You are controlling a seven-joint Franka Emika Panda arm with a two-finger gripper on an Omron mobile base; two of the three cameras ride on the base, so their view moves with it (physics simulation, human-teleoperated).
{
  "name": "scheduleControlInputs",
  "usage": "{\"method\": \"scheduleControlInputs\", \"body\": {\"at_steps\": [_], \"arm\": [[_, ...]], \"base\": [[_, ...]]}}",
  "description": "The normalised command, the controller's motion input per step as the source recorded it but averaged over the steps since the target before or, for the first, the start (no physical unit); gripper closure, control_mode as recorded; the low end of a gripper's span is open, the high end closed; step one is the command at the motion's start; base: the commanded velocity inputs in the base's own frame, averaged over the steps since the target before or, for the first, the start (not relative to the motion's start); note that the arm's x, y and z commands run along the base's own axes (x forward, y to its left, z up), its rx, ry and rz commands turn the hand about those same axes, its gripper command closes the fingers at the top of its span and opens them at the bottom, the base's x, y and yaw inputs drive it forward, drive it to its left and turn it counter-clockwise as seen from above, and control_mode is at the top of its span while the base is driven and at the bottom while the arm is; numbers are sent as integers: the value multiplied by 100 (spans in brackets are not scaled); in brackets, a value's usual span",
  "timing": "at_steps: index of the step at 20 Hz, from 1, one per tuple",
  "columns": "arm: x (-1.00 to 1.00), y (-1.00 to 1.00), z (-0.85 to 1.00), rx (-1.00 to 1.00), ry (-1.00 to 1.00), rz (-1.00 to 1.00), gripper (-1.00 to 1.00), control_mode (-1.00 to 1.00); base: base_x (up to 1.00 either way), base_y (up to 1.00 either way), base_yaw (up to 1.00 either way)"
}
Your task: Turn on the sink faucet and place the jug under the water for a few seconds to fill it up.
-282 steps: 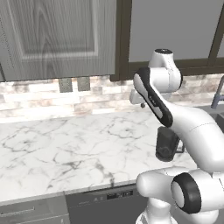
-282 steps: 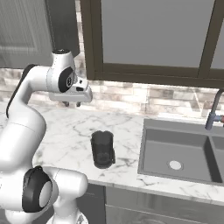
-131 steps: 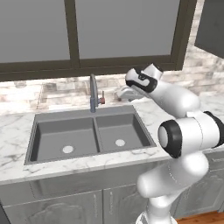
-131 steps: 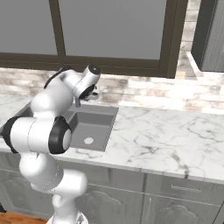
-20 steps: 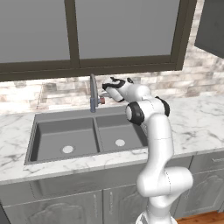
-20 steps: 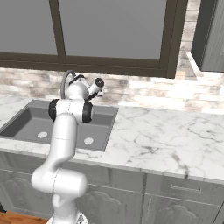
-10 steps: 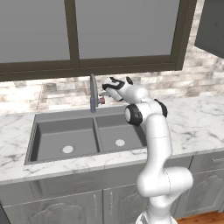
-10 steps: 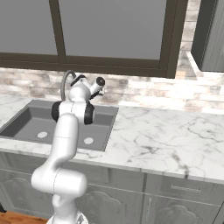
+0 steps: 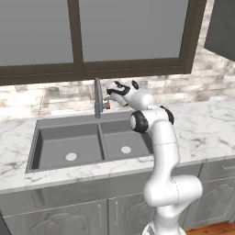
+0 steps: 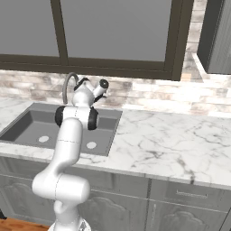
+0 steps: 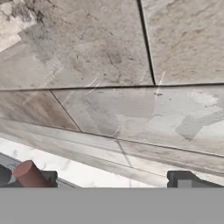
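- Grey faucet (image 9: 97, 97) stands behind the sink (image 9: 69, 147); its reddish-brown lever (image 11: 29, 175) sits beside one fingertip
- wide-open claw (image 9: 109, 95) faces the tiled backsplash (image 11: 109, 87); marble desk (image 10: 171, 144) around

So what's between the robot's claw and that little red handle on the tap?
Nothing. In the left base view the gripper sits right beside the lever on the faucet. The hand view shows the lever's red tip next to one finger.
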Motion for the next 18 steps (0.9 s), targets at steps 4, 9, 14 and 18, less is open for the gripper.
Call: {"method": "scheduleControlInputs", "body": {"at_steps": [4, 9, 14, 18], "arm": [[13, 0, -6, 0, 0, 0, -100, -100], [16, 3, -8, 0, 0, 0, -100, -100], [8, 11, -11, -1, 0, 0, 100, -100], [2, 2, 0, 0, 0, 0, 100, -100]], "base": [[0, 0, 0], [0, 0, 0], [0, 0, 0], [0, 0, 0]]}}
